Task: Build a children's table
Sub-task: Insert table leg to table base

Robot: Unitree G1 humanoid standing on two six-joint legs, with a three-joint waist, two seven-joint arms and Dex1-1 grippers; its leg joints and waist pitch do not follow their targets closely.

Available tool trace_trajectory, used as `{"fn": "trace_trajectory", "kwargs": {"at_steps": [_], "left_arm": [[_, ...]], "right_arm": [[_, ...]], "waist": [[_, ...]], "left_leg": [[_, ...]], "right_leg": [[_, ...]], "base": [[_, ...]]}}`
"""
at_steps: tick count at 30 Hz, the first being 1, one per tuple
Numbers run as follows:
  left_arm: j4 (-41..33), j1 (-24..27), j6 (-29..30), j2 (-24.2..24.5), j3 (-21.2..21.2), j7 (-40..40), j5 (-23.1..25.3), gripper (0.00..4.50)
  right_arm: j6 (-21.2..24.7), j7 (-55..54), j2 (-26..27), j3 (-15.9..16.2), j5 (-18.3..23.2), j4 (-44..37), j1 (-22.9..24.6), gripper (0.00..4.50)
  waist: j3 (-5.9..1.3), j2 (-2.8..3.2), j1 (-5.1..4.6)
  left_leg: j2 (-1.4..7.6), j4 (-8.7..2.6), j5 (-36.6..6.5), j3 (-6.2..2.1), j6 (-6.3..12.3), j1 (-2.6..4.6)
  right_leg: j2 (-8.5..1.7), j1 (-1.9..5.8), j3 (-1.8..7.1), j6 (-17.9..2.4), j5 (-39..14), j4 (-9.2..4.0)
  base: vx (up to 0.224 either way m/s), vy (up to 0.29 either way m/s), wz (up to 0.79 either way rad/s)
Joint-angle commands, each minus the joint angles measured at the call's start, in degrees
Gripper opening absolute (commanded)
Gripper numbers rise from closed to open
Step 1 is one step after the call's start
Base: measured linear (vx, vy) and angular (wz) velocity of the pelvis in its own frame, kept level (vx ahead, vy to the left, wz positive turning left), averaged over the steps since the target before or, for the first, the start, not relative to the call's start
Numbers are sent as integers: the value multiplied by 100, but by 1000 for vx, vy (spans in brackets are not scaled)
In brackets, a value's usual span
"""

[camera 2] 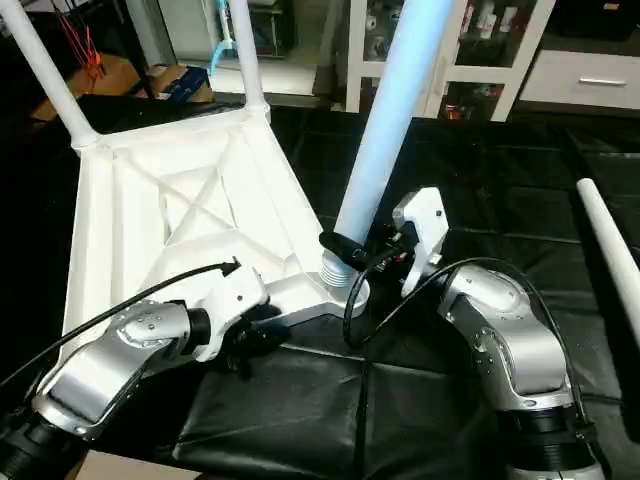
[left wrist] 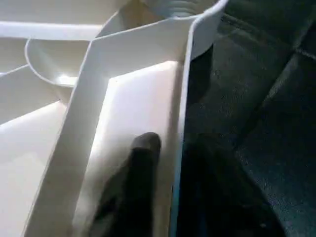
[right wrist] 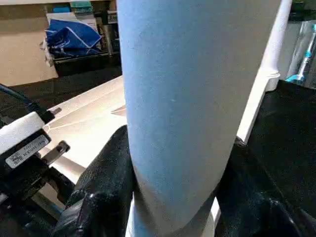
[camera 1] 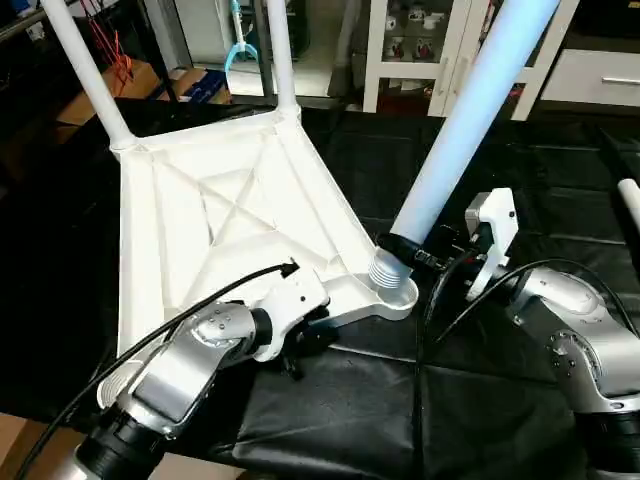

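The tabletop [camera 1: 240, 215] lies upside down on the black-covered bench [camera 1: 520, 160], ribs up, two legs [camera 1: 85, 75] already standing in the far corner sockets. The right gripper [camera 1: 405, 250] has its fingers clenched round a third leg [camera 1: 470, 120] just above its ribbed end, which sits in the near socket [camera 1: 392, 292] but leans away to the right. The left gripper [left wrist: 163, 163] straddles the tabletop's near rim, one finger [left wrist: 136, 168] inside the wall and one outside, gripping or about to — hard to tell which. A fourth leg [camera 2: 610, 250] waits on the bench at the far right. The risk from here: with the leg tilted, a push could jam it crooked in the socket or skid the whole top across the cloth if the left hold on that thin wall slips. The small white label on the gripper body in the right wrist view is too blurred to read.
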Motion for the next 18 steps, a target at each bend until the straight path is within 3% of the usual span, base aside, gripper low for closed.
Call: {"fn": "trace_trajectory", "kwargs": {"at_steps": [1, 2, 5, 7, 12, 13, 14, 15, 16, 18], "left_arm": [[310, 67, 74, 39, -173, -26, 104, 130], [341, 59, 51, 35, -187, -48, 101, 101], [380, 66, 50, 18, -233, -141, 50, 94], [369, 86, 101, -2, -238, -207, -21, 60], [352, 82, 158, 47, -277, -326, -67, 26], [332, 77, 165, 89, -276, -448, -124, 26], [320, 76, 158, 99, -266, -481, -144, 14], [314, 76, 150, 101, -255, -497, -152, 14], [261, 97, 210, 91, -215, -553, -233, 5], [239, 107, 235, 89, -204, -577, -265, 5]], "right_arm": [[-124, 57, -8, 12, -31, 81, -51, 186], [-152, 83, 1, -5, -27, 180, -62, 186], [-187, 152, 24, -58, 12, 425, -102, 186], [-180, 212, 27, -75, 42, 562, -145, 186], [-214, 323, 16, -37, -5, 826, -277, 186], [-265, 400, 15, 37, -58, 1023, -415, 186], [-277, 431, 17, 63, -72, 1090, -466, 186], [-286, 455, 19, 75, -79, 1133, -496, 186], [-242, 515, 14, 86, -61, 1192, -534, 186], [-224, 534, 11, 90, -53, 1208, -543, 186]], "waist": [[-275, -37, -34], [-277, -40, -35], [-268, -46, -46], [-271, -48, -48], [-268, -43, -54], [-260, -92, -61], [-262, -75, -61], [-274, -61, -53], [-281, -123, -64], [-297, -91, -42]], "left_leg": [[484, -538, -2019, -295, -93, 216], [484, -539, -2070, -298, -123, 222], [477, -545, -2148, -302, -148, 218], [480, -546, -2116, -304, -131, 211], [483, -548, -1916, -297, -28, 189], [479, -544, -1890, -285, -5, 189], [476, -537, -1826, -283, 27, 181], [482, -530, -1700, -282, 55, 181], [487, -532, -1560, -271, 113, 171], [486, -509, -1280, -260, 248, 172]], "right_leg": [[-434, 79, 267, -1085, -1677, -527], [-435, 69, 268, -1049, -1764, -536], [-432, 56, 270, -1026, -1851, -548], [-438, 60, 272, -1021, -1849, -545], [-432, 69, 271, -1084, -1652, -534], [-431, 59, 271, -1098, -1642, -541], [-443, 69, 275, -1131, -1637, -534], [-444, 77, 273, -1160, -1510, -520], [-424, 87, 268, -1207, -1289, -502], [-432, 106, 269, -1296, -941, -468]], "base": [[0, 0, 0], [0, 0, 0], [0, 0, 0], [0, 0, 0], [0, 0, 0], [0, 0, 0], [0, 0, 0], [0, 0, 0], [0, 0, 0], [0, 0, 0]]}}
